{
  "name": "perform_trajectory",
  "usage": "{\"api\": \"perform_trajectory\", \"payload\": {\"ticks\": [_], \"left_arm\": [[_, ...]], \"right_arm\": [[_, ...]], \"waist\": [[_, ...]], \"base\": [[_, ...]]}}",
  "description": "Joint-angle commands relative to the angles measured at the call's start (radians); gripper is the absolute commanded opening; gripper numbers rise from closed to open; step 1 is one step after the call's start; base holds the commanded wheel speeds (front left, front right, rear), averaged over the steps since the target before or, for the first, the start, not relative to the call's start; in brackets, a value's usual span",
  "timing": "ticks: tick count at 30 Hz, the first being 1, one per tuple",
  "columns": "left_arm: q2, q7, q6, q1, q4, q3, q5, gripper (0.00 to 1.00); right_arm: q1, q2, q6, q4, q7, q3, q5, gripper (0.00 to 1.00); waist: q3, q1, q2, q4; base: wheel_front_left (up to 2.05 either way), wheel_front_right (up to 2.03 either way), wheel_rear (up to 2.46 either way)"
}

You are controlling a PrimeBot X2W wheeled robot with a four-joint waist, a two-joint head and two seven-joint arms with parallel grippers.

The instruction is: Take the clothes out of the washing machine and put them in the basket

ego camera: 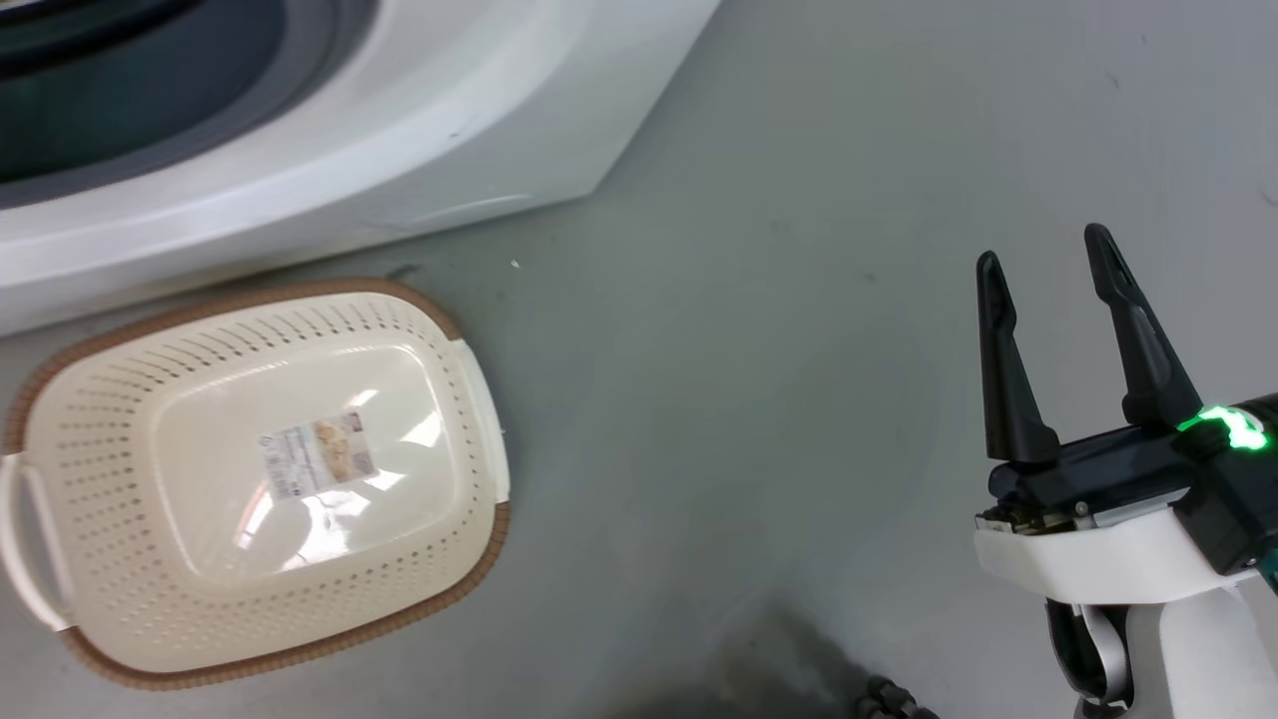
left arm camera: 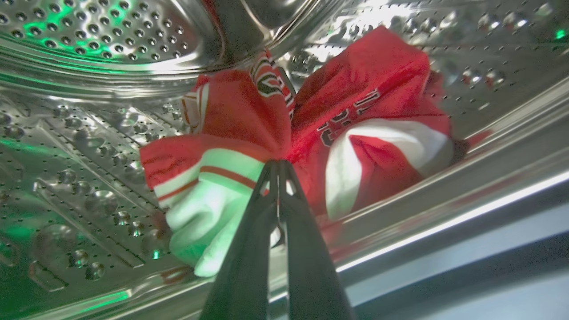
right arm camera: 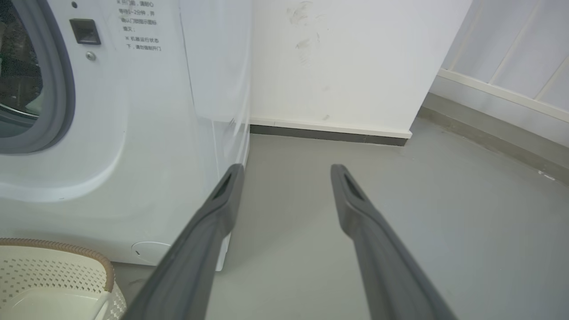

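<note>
The two long dark fingers of the left gripper are pressing together at their tips, pinching a fold of the bright red, thin, shiny jerseys with white panels, white stripes and white-and-black lettering. The fabric is bunching towards the pinch point. The jerseys are lying in a crumpled heap inside the perforated steel drum of the washing machine, resting against its curved wall, and a green glow is reflecting off the metal.

In the head view, the right gripper is hovering at the lower right over the grey floor, its fingers spread apart and holding nothing, with a green light shining at its wrist. The right wrist view is showing the same gripper with its fingers wide apart, pointing at the floor beside the machine's corner and towards a white wall.

The oval cream plastic basket with perforated sides, a brown woven-look rim and white side handles is sitting on the floor just in front of the large white front-loading washing machine, well apart from the right gripper. A paper label is showing on its glossy bottom. In the right wrist view, the basket's rim is peeking in at the lower left, below the machine's white front and its grey rubber-rimmed porthole.
</note>
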Motion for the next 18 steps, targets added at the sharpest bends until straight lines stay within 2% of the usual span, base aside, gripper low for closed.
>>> {"api": "perform_trajectory", "payload": {"ticks": [1,13,18], "left_arm": [[-0.018,-0.047,0.002,0.046,0.001,0.002,-0.017,0.0],[-0.142,-0.333,0.011,0.299,-0.003,0.006,-0.064,0.0],[-0.173,-0.375,0.05,0.402,-0.058,0.03,-0.059,0.0]], "right_arm": [[-0.006,0.001,-0.001,0.015,-0.002,-0.007,-0.017,1.0],[0.048,0.001,-0.001,0.081,-0.002,-0.06,-0.058,1.0],[0.075,0.001,-0.001,0.105,-0.002,-0.068,-0.069,1.0]], "waist": [[-0.08,0.0,0.0,0.061],[-0.293,0.0,0.0,0.158],[-0.393,0.0,0.0,0.188]], "base": [[0.0,0.0,0.0],[0.0,0.0,0.0],[0.0,0.0,0.0]]}}
